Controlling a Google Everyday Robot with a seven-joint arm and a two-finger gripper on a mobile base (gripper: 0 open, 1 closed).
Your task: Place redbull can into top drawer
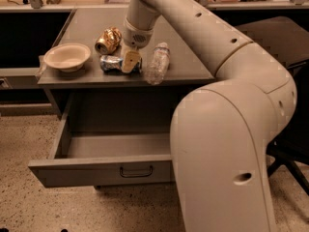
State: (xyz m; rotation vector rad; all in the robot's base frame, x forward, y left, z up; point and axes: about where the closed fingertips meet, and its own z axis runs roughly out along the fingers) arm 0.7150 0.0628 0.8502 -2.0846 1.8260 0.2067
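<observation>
- The pincer (130, 62) is down at the front part of the counter (189, 61), right over the right end of the redbull can (110, 63). It is about a third open and closing, but I cannot tell whether it has hold of the can.
- The redbull can lies on its side on the counter, pointing left to right, near the front edge.
- Just behind it lies a crumpled gold can (107, 40), also on its side.
- Just right of the pincer a clear plastic bottle (157, 64) lies on the counter, with its lower end reaching the front edge.
- To the left of the redbull can, and apart from it, a pale bowl (66, 57) stands upright.
- Below the counter the top drawer (96, 172) is pulled out. The part of its inside that shows holds nothing, and its dark curved handle (136, 171) sits on the front panel.
- The robot's pale arm (231, 139) fills the right foreground and hides the drawer's right end.
- A dark chair (277, 35) stands behind the arm on the right.
</observation>
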